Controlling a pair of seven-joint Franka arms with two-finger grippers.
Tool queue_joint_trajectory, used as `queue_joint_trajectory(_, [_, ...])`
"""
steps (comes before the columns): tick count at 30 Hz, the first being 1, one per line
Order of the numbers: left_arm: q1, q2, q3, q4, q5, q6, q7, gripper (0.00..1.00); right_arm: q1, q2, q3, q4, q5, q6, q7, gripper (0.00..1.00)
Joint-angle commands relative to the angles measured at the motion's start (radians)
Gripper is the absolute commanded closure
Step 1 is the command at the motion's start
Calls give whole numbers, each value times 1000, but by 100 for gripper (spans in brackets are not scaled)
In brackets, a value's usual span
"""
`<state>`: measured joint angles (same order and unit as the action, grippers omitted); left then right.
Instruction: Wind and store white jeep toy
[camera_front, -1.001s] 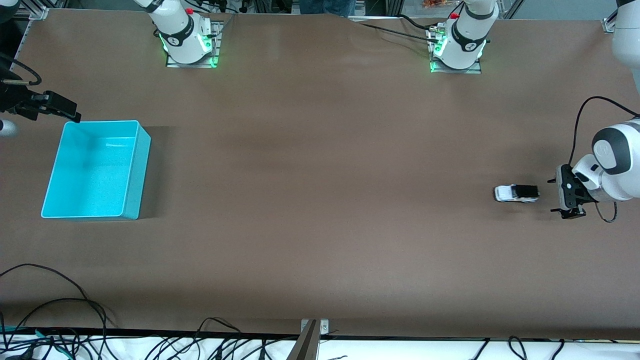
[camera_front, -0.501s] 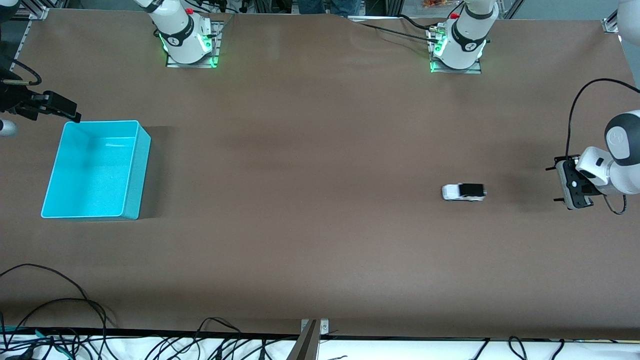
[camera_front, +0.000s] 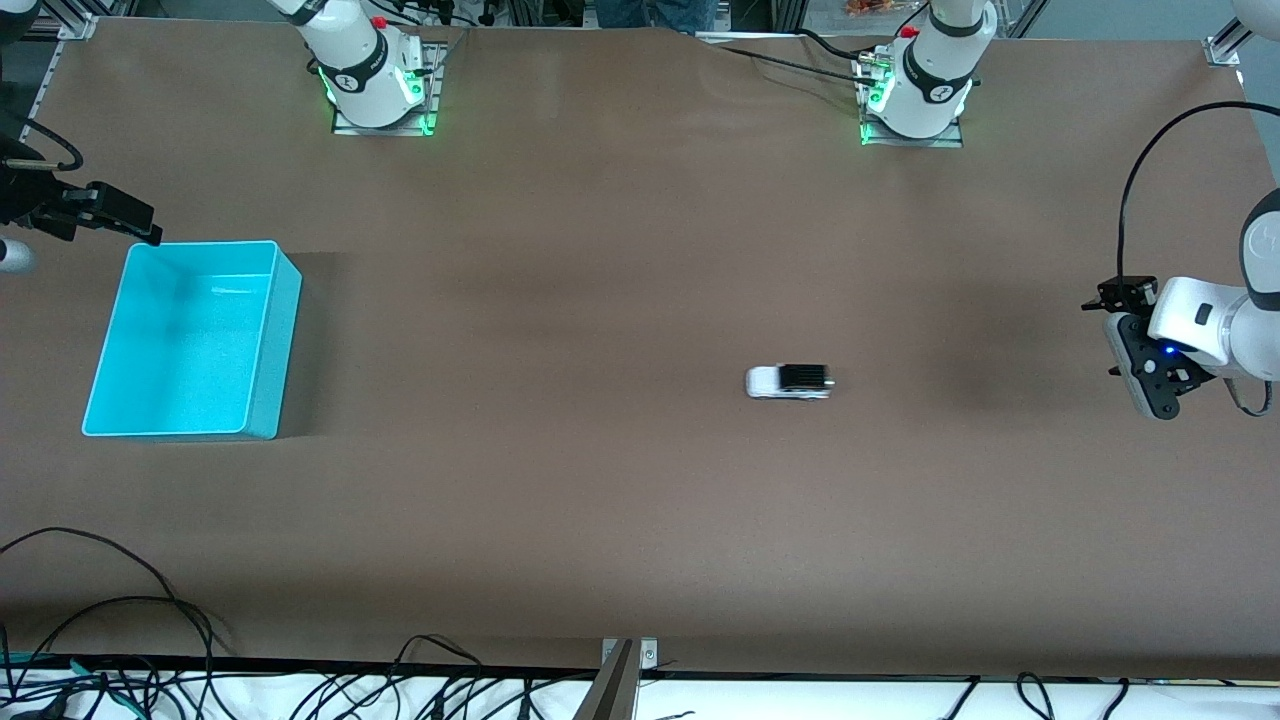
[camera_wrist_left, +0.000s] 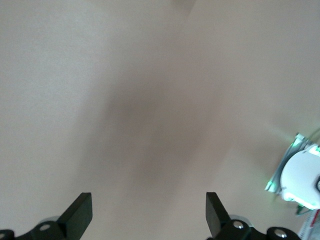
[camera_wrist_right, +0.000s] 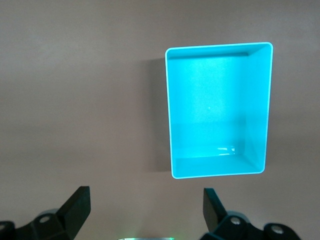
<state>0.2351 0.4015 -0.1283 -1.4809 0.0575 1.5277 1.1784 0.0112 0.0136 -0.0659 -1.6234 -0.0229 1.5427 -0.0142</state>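
We see a wide brown table (camera_front: 640, 500) from above, with 2 white robot arm bases along its upper edge. The white jeep toy (camera_front: 789, 381) sits on bare tabletop, roughly midway along the table's length but somewhat toward the left arm's end, and touches nothing. Its long axis runs along the length of the table. Its white hood end points toward the right arm's end, where the bin stands, and its black roof and rear top face the left arm's end. The left gripper (camera_front: 1140, 352) hangs over the table at the left arm's end, well apart from the toy. In the left wrist view its 2 black fingers (camera_wrist_left: 80, 215) stand wide apart with only blurred brown tabletop between them, so it holds nothing; a green-lit arm base (camera_wrist_left: 300, 177) shows at the edge of that view. The cyan bin (camera_front: 190, 340), a rectangular open box, sits at the right arm's end of the table and we see nothing inside it. The right gripper (camera_front: 130, 222) hovers just off the bin's corner that lies farther from the front camera. In the right wrist view its 2 fingers (camera_wrist_right: 75, 207) are also spread wide and grip nothing, with the bin (camera_wrist_right: 218, 110) in sight on the table.
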Motion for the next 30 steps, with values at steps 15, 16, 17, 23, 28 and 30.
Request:
queue_joint_trajectory(15, [-26, -72, -134, 70, 12, -143, -496, 0, -2, 2, 2, 11, -3, -6, 2, 0])
queue_joint_trajectory(16, [-26, -73, -137, 70, 10, -143, -519, 0, -2, 2, 0, 11, -3, -4, 2, 0])
queue_joint_trajectory(17, [-26, -78, -143, 70, 15, -144, -542, 0, -2, 2, 0, 11, -3, -6, 2, 0])
queue_joint_trajectory(23, [-28, -86, -171, 85, 18, -144, -704, 0, -2, 2, 0, 11, -3, -4, 2, 0])
queue_joint_trajectory(28, [-28, -92, -175, 97, 18, -144, -729, 0, -2, 2, 2, 11, -3, -6, 2, 0])
queue_joint_trajectory(30, [-28, -92, -175, 97, 16, -144, -730, 0, -2, 2, 2, 11, -3, -4, 2, 0])
